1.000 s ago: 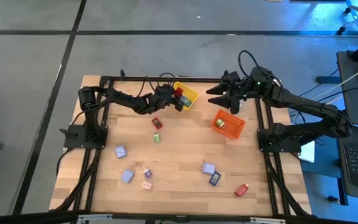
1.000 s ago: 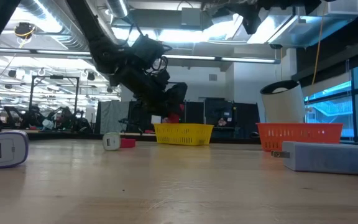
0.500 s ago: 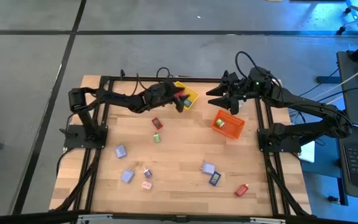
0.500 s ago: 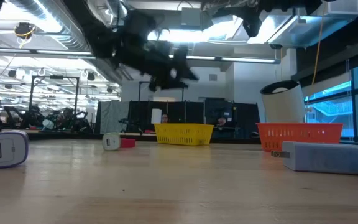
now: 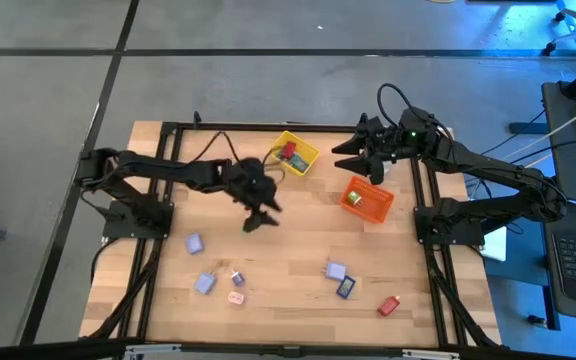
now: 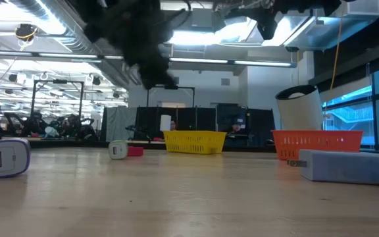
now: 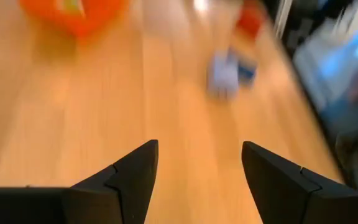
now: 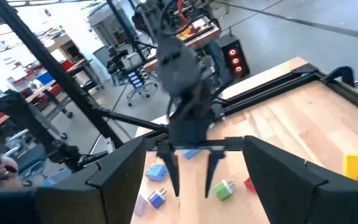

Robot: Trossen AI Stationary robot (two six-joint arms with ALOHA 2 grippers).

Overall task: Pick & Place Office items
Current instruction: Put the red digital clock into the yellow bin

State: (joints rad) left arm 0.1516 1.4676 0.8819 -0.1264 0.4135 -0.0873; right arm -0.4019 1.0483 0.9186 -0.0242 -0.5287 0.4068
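High view: the small blocky office items lie scattered over the wooden table, with a red piece already in the yellow square mesh bin, a green piece in the orange square mesh bin, and lavender pieces and a red block loose nearer the front. The left gripper hangs above the table's middle, fingers spread and empty. A green-and-white piece and a red one lie beneath it; a descent squarely over one piece, clear of its neighbour, would be advisable. The right gripper waits raised beside the orange bin, spread, empty. Both pieces are hidden from above by the arm, and the left wrist view is smeared.
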